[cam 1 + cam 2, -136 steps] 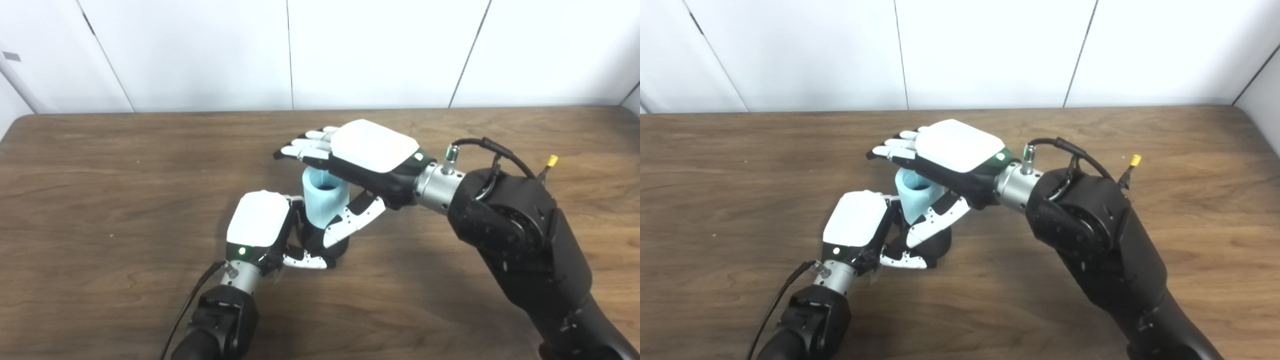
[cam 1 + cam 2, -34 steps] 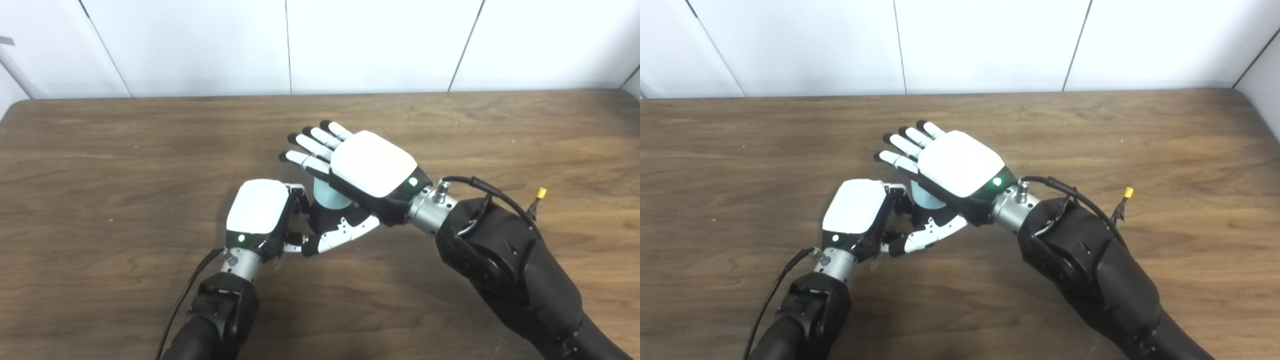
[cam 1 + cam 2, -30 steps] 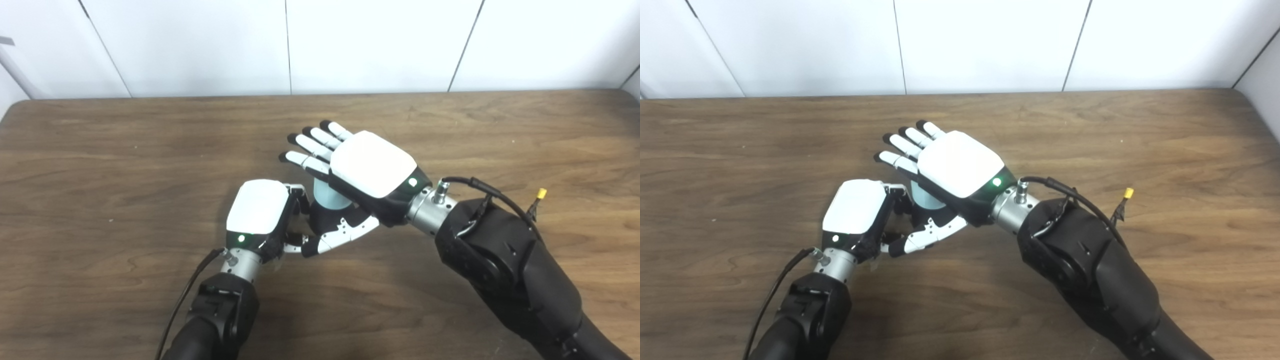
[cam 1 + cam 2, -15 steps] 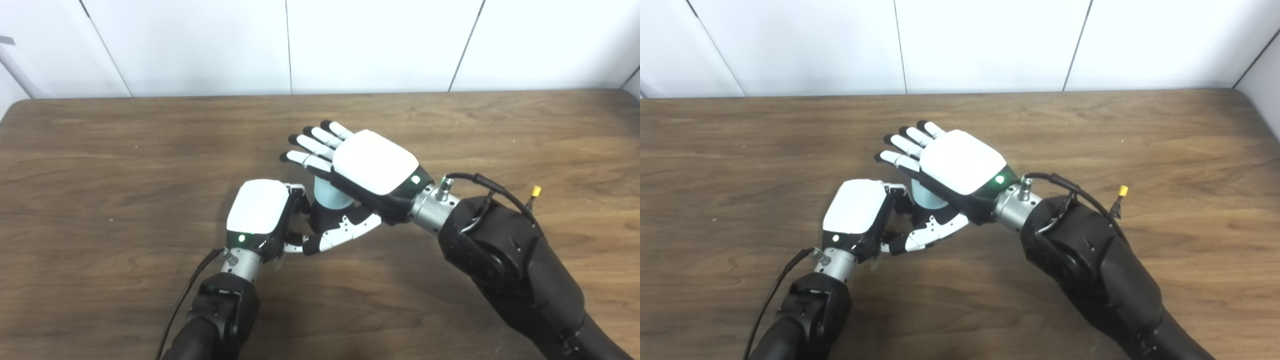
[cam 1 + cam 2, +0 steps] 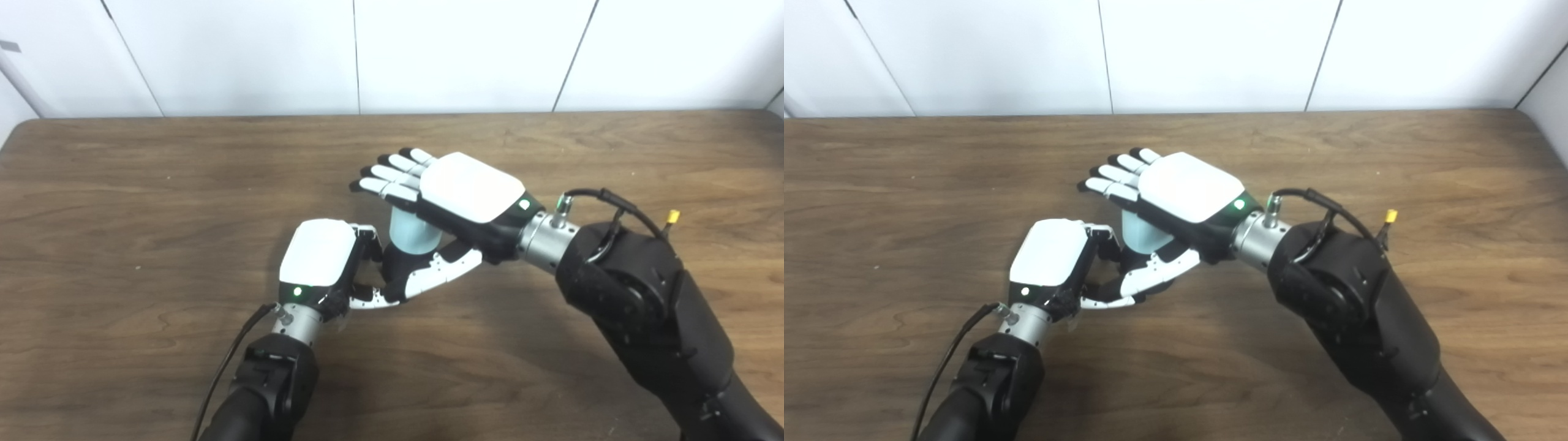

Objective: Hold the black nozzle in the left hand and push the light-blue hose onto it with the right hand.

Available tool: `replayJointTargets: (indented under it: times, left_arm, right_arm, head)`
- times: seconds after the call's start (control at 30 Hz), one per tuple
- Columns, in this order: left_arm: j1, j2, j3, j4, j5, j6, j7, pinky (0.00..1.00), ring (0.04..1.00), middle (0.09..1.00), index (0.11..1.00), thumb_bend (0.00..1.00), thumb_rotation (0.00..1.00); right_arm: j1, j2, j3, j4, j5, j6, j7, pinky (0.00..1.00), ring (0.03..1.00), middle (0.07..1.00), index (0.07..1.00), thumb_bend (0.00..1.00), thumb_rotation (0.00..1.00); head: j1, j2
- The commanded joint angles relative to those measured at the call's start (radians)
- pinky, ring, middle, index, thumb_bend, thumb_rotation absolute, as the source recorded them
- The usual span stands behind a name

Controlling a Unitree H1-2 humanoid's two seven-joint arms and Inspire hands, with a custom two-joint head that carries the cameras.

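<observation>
The black nozzle (image 5: 392,271) stands upright on the wooden table (image 5: 122,196), mostly hidden by my hands. My left hand (image 5: 318,257) is shut around it from the left. The light-blue hose (image 5: 409,234), a short wide tube, sits upright on top of the nozzle; it also shows in the right eye view (image 5: 1139,236). My right hand (image 5: 467,187) is open and flat, palm down, over the hose's top end, its fingers stretched out toward the far left. Its thumb lies in front of the nozzle. The hose's opening is hidden under the palm.
The table's back edge (image 5: 392,114) meets a white panelled wall. A black cable loops off my right wrist (image 5: 597,196), and another trails from my left wrist (image 5: 236,355). Bare wood surrounds both hands.
Over the last second my right hand has lifted a little and shifted right, showing more of the hose. The hose sits about as low on the nozzle as 4.5 s ago. My left hand has stayed put.
</observation>
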Motion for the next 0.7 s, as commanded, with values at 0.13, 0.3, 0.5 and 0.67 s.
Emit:
replayJointTargets:
  times: [0.13,0.3,0.5,0.67]
  left_arm:
    - [0.000,-0.001,-0.002,0.006,0.000,-0.006,-0.034,0.70,0.608,0.501,0.482,0.52,0.00]
    - [-0.006,0.001,0.007,0.013,-0.003,-0.011,-0.016,0.68,0.584,0.483,0.486,0.53,0.00]
    - [-0.003,0.003,0.012,0.008,-0.002,-0.011,-0.017,0.68,0.583,0.494,0.483,0.52,0.00]
    - [-0.002,0.001,0.016,0.015,-0.009,-0.013,-0.006,0.69,0.581,0.478,0.487,0.53,0.00]
  right_arm:
    - [-0.035,-0.012,-0.060,-0.020,0.041,0.018,0.006,1.00,1.000,0.971,0.956,0.69,1.00]
    - [-0.006,0.006,-0.100,0.004,0.088,0.000,-0.056,0.97,0.985,0.965,0.957,0.67,1.00]
    - [0.026,0.031,-0.149,0.048,0.193,-0.024,-0.141,0.96,0.986,0.976,0.983,0.64,1.00]
    - [0.030,0.018,-0.175,0.071,0.210,-0.009,-0.174,0.95,0.989,0.990,0.998,0.64,1.00]
  head:
    - [0.004,-0.001]
    - [0.005,-0.002]
    - [0.004,0.001]
    - [0.006,0.000]
